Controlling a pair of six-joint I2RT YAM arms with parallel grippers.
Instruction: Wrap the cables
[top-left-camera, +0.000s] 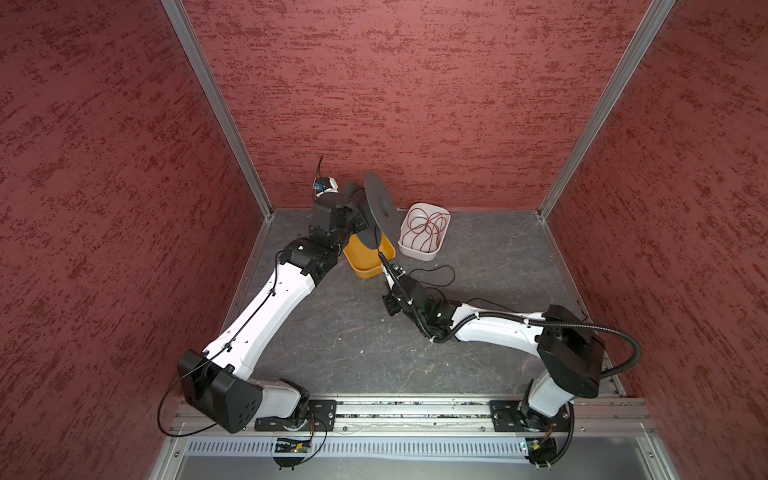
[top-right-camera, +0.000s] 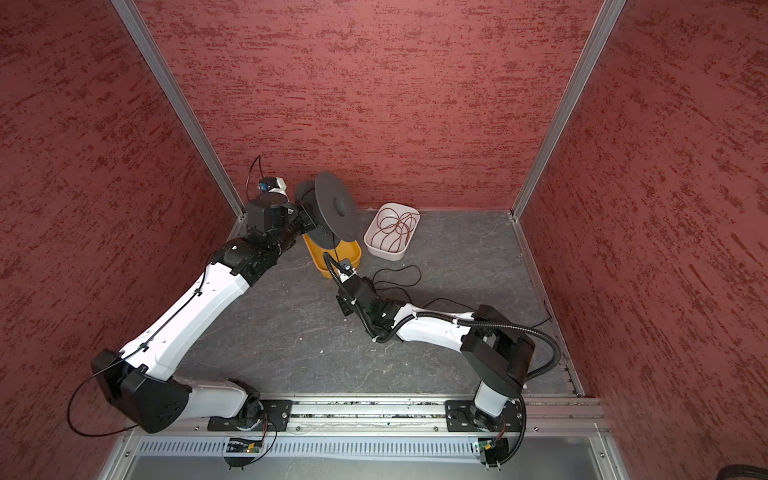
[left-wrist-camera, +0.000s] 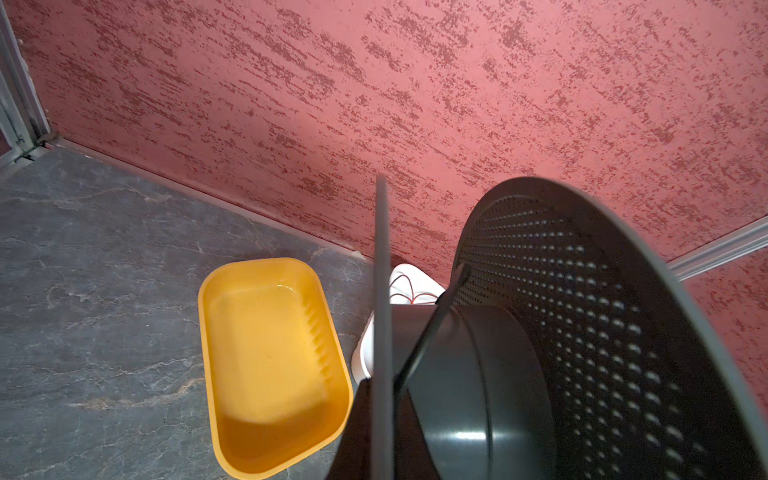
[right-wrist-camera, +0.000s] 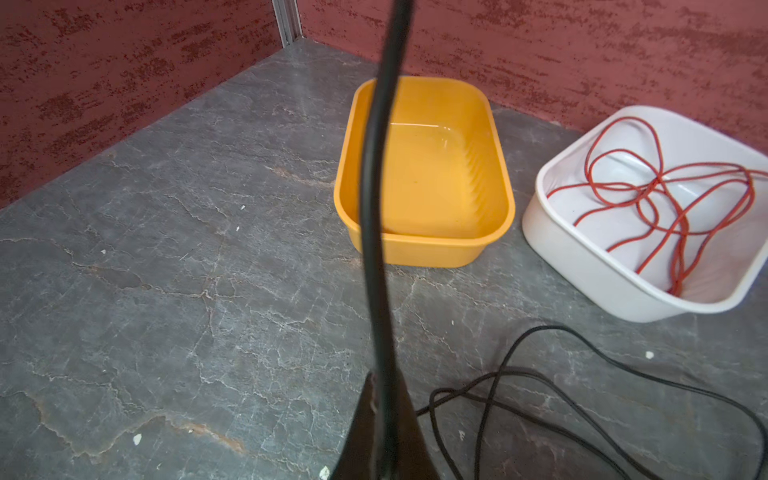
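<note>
Black cable (right-wrist-camera: 376, 208) pinched in right gripper (right-wrist-camera: 377, 384), runs up to spool (left-wrist-camera: 582, 332); left gripper (left-wrist-camera: 380, 405) clamps spool flange

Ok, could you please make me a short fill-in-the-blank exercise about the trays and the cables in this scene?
1. The cord in the white tray is coloured ___.
2. The yellow tray holds ___ at all.
3. The right gripper grips a cable coloured ___.
Missing words: red, nothing, black.
</note>
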